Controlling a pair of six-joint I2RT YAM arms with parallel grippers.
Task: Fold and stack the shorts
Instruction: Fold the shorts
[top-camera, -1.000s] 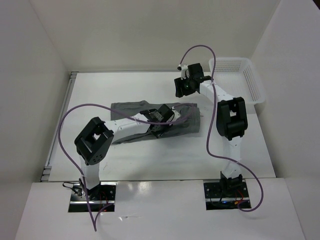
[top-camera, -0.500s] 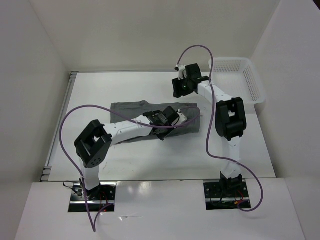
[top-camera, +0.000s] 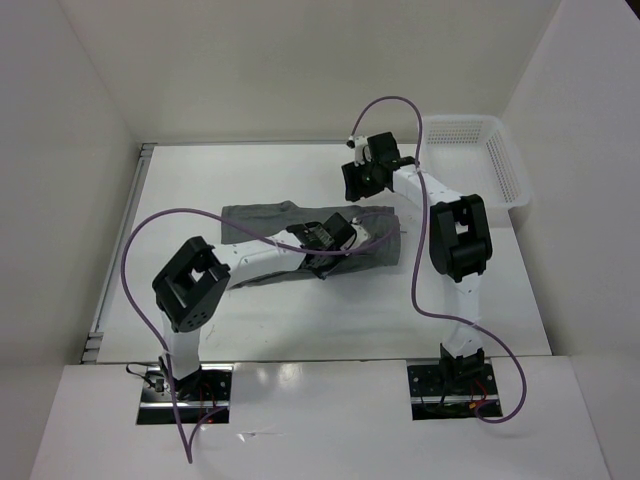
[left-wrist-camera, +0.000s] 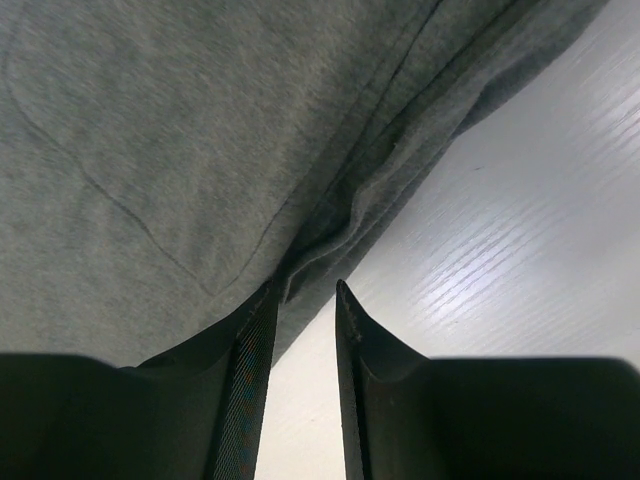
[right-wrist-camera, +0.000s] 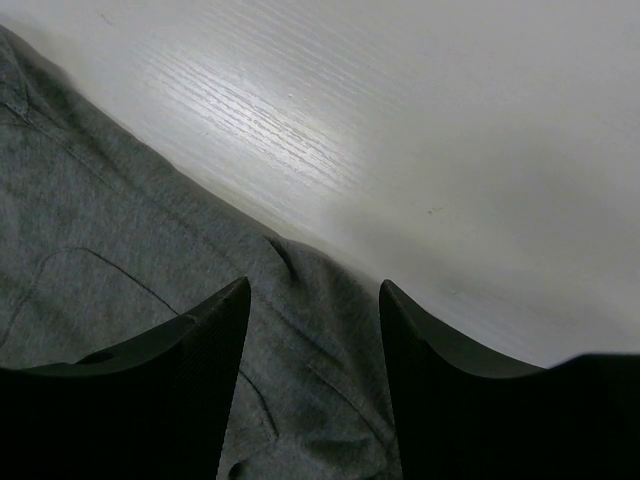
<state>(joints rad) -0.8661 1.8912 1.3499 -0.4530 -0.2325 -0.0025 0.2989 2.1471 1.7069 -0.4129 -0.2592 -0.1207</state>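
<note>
Fold grasp in hand: shorts (left-wrist-camera: 180, 150) hem at frame centre is met by narrow-gapped left fingers (left-wrist-camera: 250, 400) (nothing pinched yet); right fingers (right-wrist-camera: 190, 380) are held wide. Closing is needed next.

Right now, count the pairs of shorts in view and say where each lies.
1. The grey shorts lie spread across the middle of the table, under the left gripper. The white basket at the far right shows none; its walls may hide some.
</note>
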